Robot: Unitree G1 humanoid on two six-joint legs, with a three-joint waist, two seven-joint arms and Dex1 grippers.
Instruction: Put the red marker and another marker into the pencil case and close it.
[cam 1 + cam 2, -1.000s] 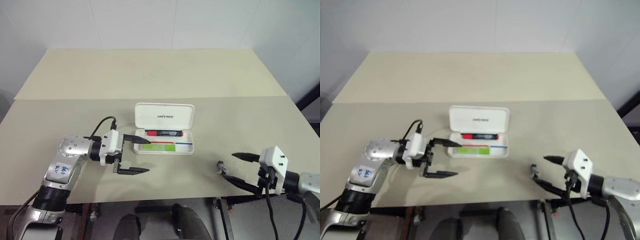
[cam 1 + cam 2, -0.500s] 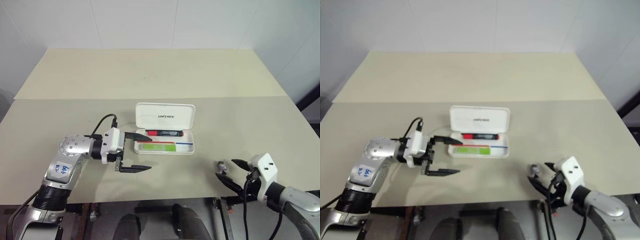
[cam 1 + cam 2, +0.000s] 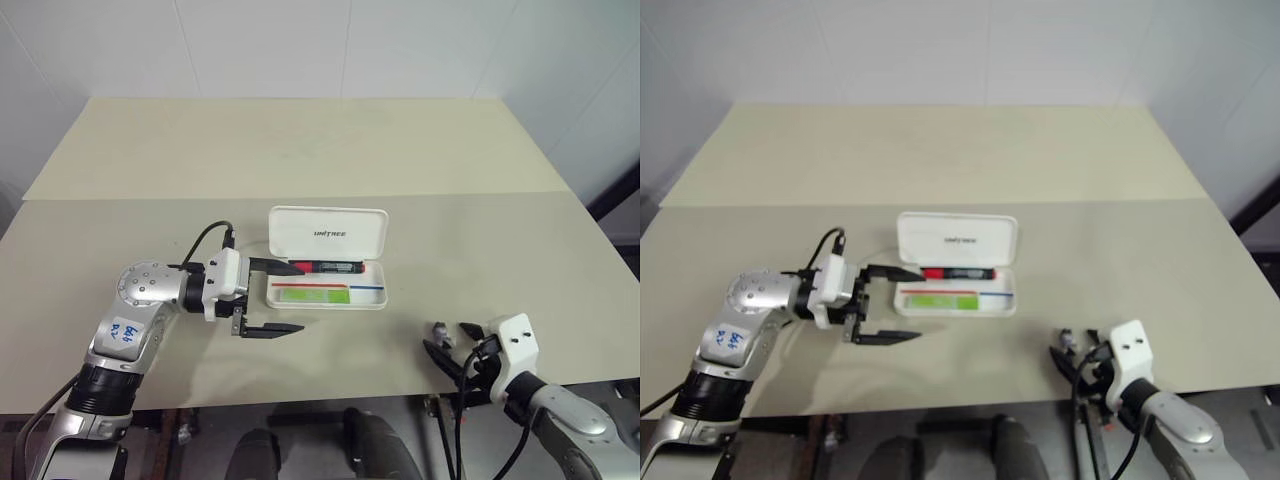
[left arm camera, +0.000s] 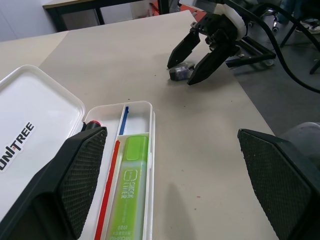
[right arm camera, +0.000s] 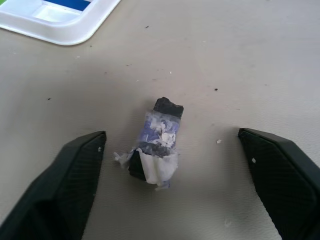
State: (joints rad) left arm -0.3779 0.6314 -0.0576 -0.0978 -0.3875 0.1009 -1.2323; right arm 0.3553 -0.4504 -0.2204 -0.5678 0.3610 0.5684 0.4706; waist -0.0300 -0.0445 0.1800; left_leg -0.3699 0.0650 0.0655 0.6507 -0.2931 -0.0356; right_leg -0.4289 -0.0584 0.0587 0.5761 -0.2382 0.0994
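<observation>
Case point(image 3: 328, 258): open, red marker point(image 3: 327, 266) and highlighter point(image 3: 312, 294) inside. Left gripper point(image 3: 272, 298) spread beside it; right gripper point(image 3: 448, 347) spread around a lump point(image 5: 155, 143). Next: grip lump.

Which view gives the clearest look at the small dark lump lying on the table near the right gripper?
The right wrist view: the small dark lump sits close up between that gripper's open fingers, its torn pale wrapping plain to see. The left wrist view shows it far off beside the right gripper; the head views show just a speck near the table edge.
</observation>
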